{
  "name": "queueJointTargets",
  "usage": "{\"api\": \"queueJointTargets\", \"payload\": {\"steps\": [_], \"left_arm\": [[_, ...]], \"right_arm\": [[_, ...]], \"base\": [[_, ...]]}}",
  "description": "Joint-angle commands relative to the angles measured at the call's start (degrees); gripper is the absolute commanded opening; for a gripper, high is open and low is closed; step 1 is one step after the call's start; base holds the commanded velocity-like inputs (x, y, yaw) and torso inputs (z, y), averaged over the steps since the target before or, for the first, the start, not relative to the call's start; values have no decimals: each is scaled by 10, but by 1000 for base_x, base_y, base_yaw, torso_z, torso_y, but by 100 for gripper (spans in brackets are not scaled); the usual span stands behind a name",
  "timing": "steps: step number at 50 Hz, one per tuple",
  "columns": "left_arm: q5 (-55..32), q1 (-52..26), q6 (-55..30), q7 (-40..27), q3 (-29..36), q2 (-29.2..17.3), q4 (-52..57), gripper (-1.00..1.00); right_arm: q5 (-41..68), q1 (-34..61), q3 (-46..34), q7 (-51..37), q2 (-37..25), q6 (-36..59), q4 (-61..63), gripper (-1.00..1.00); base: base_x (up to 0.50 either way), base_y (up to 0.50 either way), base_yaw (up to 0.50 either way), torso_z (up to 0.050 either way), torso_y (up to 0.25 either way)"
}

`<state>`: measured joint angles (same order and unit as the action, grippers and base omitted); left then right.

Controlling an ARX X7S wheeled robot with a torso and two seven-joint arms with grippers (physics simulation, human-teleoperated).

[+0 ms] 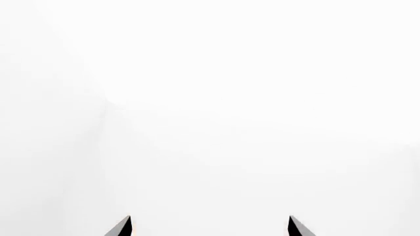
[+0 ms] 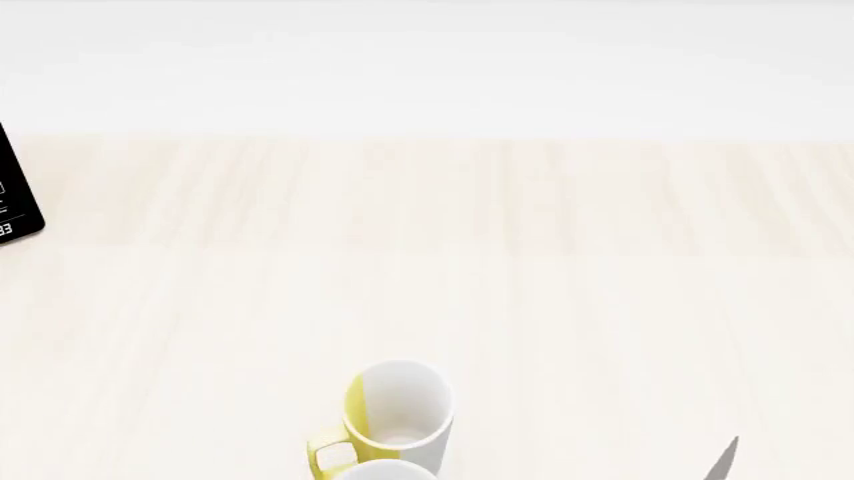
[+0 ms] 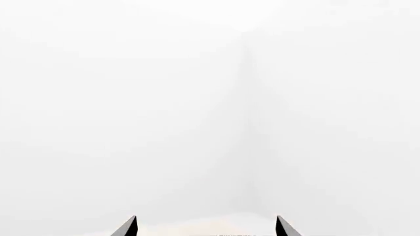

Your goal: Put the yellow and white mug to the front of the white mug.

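Yellow and white mug (image 2: 396, 418) upright at lower centre of wooden table (image 2: 601, 300); both grippers (left (image 1: 210, 227), right (image 3: 205, 227)) spread apart, holding nothing.

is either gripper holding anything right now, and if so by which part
Nothing is held. The left gripper and right gripper both show spread fingertips with nothing between them. The yellow and white mug stands untouched on the table.

table (image 2: 561, 300): pale wood | yellow and white mug (image 2: 395, 418) | black device (image 2: 16, 195), left edge
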<state>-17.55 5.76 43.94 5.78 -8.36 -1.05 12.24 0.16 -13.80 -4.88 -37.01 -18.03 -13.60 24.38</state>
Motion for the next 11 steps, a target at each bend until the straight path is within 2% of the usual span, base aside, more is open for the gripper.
{"api": "queueJointTargets", "payload": {"steps": [1,11], "left_arm": [[62,49,98,-50,33,-6,29,100],[68,55,115,-63,46,-19,30,100]], "right_arm": [[2,-1,9,-13,2,13,6,100],[0,11,10,-23,8,38,0,100]], "base": [[0,0,0,0,0],[0,0,0,0,0]]}}
